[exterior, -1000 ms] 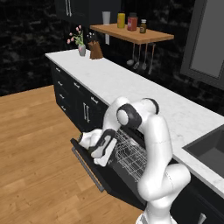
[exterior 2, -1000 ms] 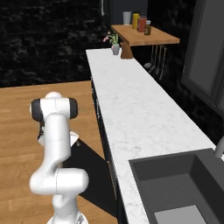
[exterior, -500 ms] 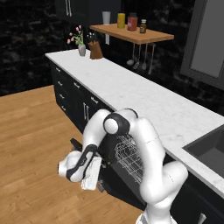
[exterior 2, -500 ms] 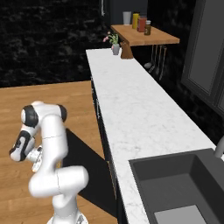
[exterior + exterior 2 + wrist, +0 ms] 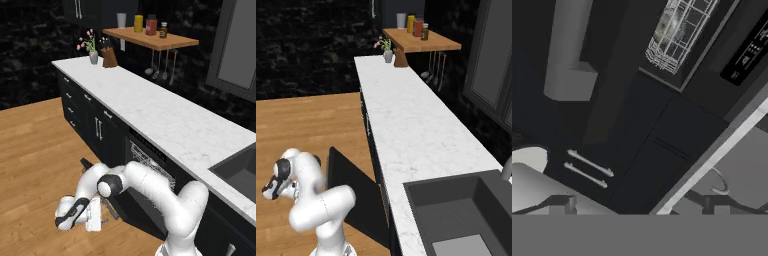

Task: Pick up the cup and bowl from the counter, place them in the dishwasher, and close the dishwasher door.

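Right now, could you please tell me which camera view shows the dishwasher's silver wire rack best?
The hand view: the silver wire rack appears from low in front, its grid plain inside the black dishwasher. The left base view shows a slice of it behind the arm. In the right base view, the countertop blocks it.

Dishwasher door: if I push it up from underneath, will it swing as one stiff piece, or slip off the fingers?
Probably swings stiffly: the dishwasher door looks like one flat, solid panel hinged at the cabinet. Its outer face has a long bar handle, though contact may still slide. The rack sits inside, likely not blocking.
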Available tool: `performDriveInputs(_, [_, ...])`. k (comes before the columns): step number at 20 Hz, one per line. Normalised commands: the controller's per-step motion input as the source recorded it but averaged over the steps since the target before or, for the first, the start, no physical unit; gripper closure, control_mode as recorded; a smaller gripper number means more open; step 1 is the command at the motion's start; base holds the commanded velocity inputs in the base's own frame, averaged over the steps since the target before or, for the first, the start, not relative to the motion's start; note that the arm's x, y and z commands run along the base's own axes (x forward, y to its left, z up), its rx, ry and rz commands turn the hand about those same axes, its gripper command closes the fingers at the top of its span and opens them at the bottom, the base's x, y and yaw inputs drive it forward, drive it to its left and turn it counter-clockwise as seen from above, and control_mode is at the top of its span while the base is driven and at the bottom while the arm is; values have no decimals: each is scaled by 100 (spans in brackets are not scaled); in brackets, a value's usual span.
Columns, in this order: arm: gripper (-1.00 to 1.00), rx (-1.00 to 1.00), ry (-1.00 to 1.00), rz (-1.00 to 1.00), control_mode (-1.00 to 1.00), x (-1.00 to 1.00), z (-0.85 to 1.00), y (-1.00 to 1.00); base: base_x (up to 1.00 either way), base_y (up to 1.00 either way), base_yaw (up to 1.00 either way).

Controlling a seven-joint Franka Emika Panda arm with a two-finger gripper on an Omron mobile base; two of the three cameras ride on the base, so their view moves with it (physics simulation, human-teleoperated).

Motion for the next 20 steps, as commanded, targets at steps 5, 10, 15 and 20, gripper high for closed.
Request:
performDriveInputs(5, [-100,-25,4,4,-100,3,-85,-41,0,0,0])
performDriveInputs(10, [-100,-5,8,21,-100,35,-54,-80,0,0,0])
performDriveInputs(15, [-100,-2,19,12,-100,78,-74,-84,0,0,0])
performDriveInputs(20, [-100,0,17,3,-100,100,-43,-96,0,0,0])
